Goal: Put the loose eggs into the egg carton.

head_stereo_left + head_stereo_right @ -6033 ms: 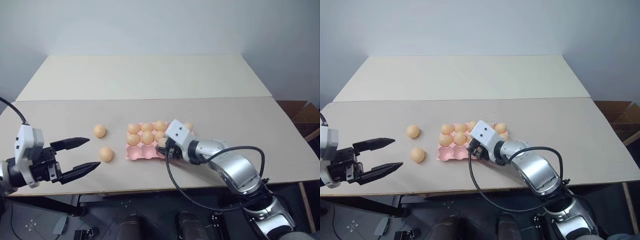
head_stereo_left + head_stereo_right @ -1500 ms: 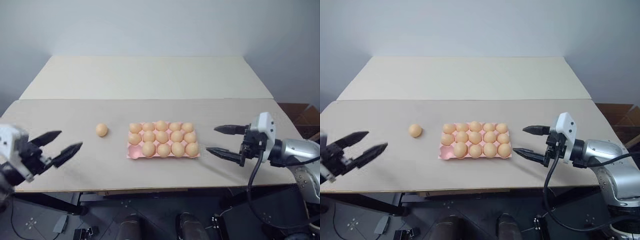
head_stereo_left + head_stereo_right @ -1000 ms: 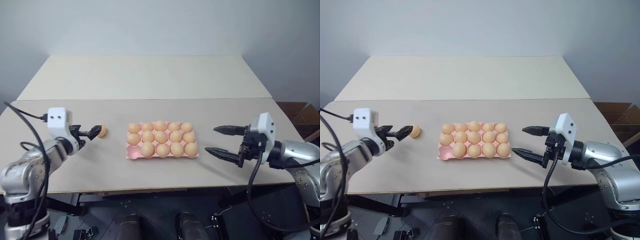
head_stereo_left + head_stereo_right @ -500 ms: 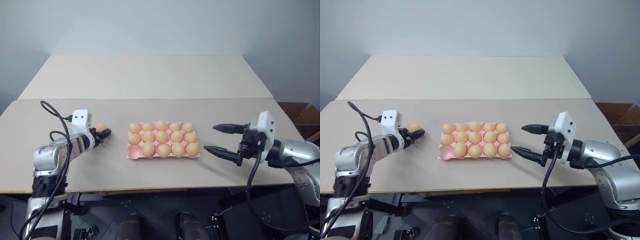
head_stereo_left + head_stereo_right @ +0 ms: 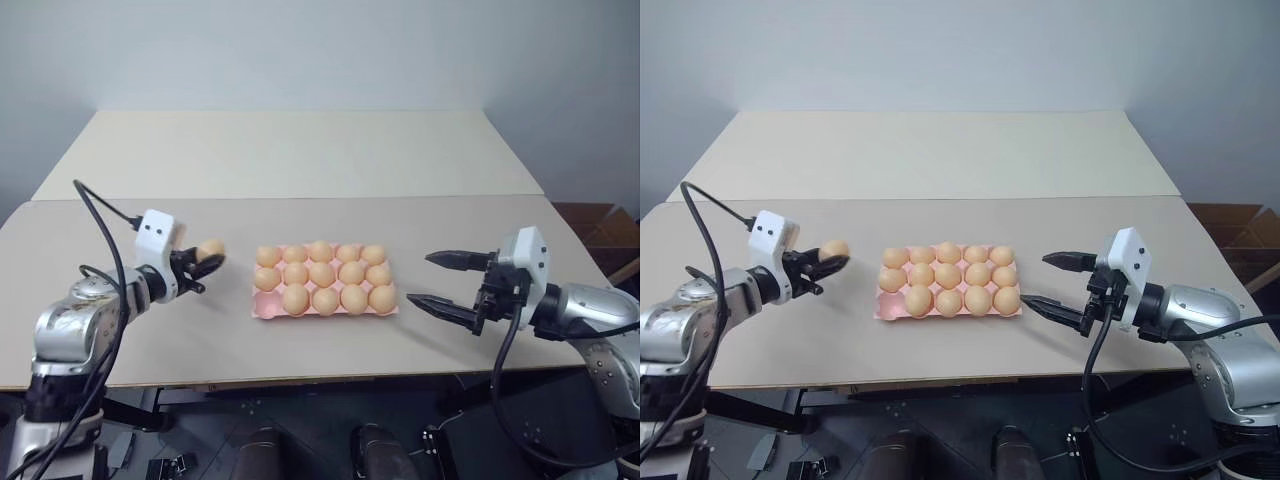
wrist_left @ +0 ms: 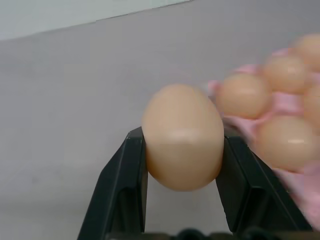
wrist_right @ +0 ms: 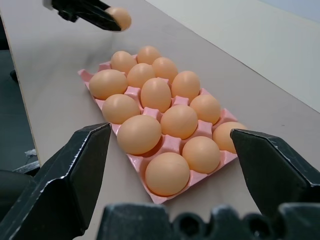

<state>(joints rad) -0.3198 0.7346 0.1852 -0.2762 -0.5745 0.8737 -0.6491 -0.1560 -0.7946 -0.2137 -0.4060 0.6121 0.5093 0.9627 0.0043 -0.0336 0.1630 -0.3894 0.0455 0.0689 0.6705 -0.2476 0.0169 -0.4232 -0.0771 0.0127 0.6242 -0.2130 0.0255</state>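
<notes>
We are lifting the last egg (image 5: 210, 249) off the table (image 5: 300, 160).
Our left gripper (image 5: 205, 264), gaping a second ago, is now clamping it beside the carton (image 5: 262, 308); our right gripper (image 5: 440, 282) is staying spread wide.

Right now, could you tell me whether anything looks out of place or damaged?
Nothing stands out: the eggs sit whole in the egg carton, and the last egg is in the left claw.

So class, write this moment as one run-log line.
left gripper: shut on egg, lifted | right gripper: open, empty | egg carton: one near-left cup free
</notes>
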